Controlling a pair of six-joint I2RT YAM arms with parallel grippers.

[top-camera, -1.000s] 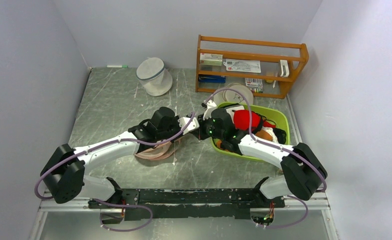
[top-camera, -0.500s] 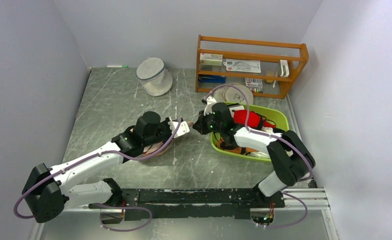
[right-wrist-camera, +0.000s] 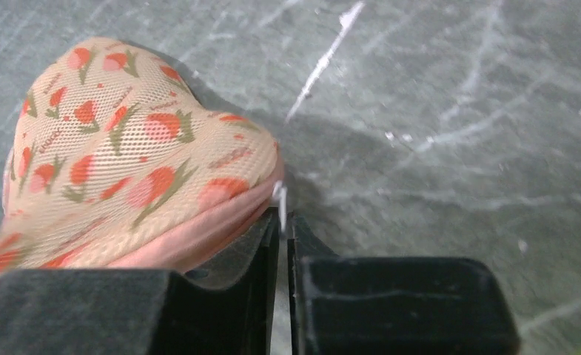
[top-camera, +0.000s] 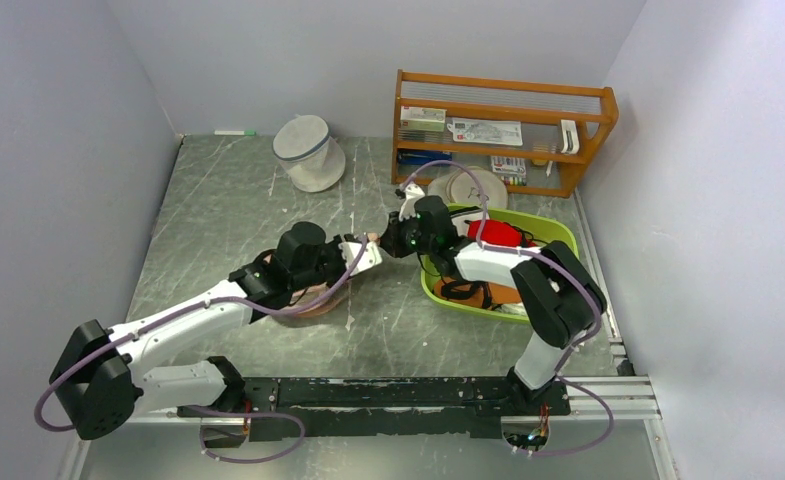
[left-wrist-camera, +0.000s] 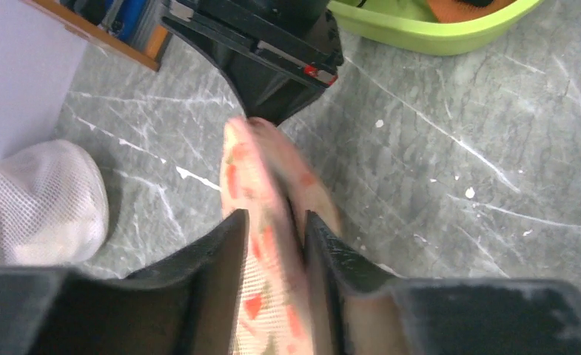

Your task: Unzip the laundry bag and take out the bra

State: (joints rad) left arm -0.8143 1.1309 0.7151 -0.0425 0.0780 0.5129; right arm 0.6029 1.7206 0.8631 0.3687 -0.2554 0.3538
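The laundry bag (top-camera: 318,297) is a peach pouch with red print, lying under my left arm, one end lifted between the grippers. My left gripper (top-camera: 364,252) is opening around that end; its fabric (left-wrist-camera: 261,177) runs between the jaws (left-wrist-camera: 275,220). My right gripper (top-camera: 387,243) faces it, also seen as a black body in the left wrist view (left-wrist-camera: 272,59). It is shut (right-wrist-camera: 283,222) on the small white zipper pull (right-wrist-camera: 280,198) at the bag's tip (right-wrist-camera: 124,140). The black bra is hidden.
A green bin (top-camera: 560,236) at right holds a red bra (top-camera: 495,236) and an orange-brown item (top-camera: 503,293). A white cylindrical mesh bag (top-camera: 308,152) stands at the back, also in the left wrist view (left-wrist-camera: 39,200). A wooden rack (top-camera: 503,130) stands back right.
Both grippers have shifted a little left with the bag's end between them. The right arm has stretched further left; the left arm has drawn back slightly.
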